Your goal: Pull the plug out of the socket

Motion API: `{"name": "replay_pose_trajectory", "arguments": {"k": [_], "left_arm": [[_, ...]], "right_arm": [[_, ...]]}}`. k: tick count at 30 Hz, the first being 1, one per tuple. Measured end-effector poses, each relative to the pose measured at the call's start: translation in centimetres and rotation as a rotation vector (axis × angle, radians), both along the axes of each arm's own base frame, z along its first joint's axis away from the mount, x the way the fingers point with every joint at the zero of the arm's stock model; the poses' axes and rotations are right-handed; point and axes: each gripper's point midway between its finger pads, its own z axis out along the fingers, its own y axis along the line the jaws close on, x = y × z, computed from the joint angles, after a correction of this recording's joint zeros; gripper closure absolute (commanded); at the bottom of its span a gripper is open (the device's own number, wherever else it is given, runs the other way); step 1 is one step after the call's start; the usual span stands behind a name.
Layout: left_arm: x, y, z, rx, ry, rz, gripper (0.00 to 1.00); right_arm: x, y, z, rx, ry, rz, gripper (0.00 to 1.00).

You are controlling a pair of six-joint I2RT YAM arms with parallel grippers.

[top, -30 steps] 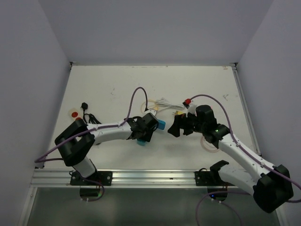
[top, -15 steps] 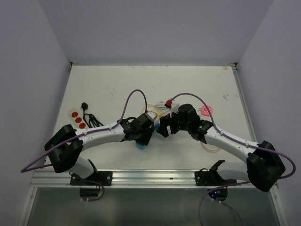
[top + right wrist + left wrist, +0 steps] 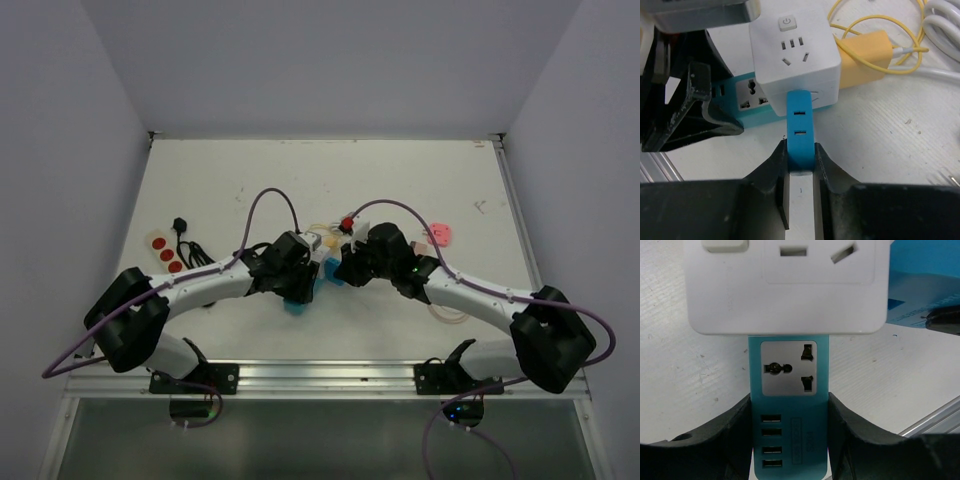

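The white table [image 3: 400, 180] is shut in by grey walls at 9, 12 and 3 o'clock, with a metal rail [image 3: 320, 375] along its 6 o'clock edge. Bare surface lies open toward 12 o'clock and toward both far corners.

The left arm [image 3: 200, 285] reaches in low from 8 o'clock and the right arm [image 3: 470, 295] from 4 o'clock. Both are stretched nearly flat, and their wrists meet just on the 6 o'clock side of the table's middle.

There the left gripper [image 3: 789, 405] has its jaws clamped on the sides of a blue power strip [image 3: 789, 440], whose long axis runs straight out from the wrist. A white cube socket [image 3: 795, 60] sits over the strip's far end.

The blue plug [image 3: 800, 115] is seated in the cube's near face. In the right wrist view its long axis runs from 6 to 12 o'clock, nose into the cube. The right gripper [image 3: 800, 147] has its jaws closed on the plug's tail. From above, this axis points toward roughly 11 o'clock.

A yellow charger [image 3: 862, 62] sticks out of the cube's 1 o'clock side.

Well apart lie a strip of red discs [image 3: 162, 251] and a black corded plug [image 3: 180, 224] at 9 o'clock, and a small pink piece [image 3: 440, 235] at 3 o'clock.
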Motion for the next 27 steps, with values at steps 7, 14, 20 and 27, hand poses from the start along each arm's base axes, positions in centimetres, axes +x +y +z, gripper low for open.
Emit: {"name": "replay_pose_trajectory", "arguments": {"k": [7, 14, 20, 27], "left_arm": [[0.0, -0.4, 0.1, -0.031, 0.016, -0.005, 1.00], [1.3, 1.0, -2.1, 0.052, 0.023, 0.082, 1.00], [2.7, 3.2, -2.6, 0.146, -0.006, 0.184, 1.00], [2.6, 3.5, -2.6, 0.152, -0.012, 0.190, 1.00]], "right_arm": [[-0.5, -0.7, 0.5, -0.012, -0.012, 0.003, 1.00], [-1.3, -2.3, 1.2, -0.047, -0.006, -0.019, 1.00], [-1.8, -3.4, 2.1, -0.085, 0.006, -0.036, 1.00], [-1.2, -6.0, 2.4, -0.147, -0.010, -0.158, 1.00]]}}
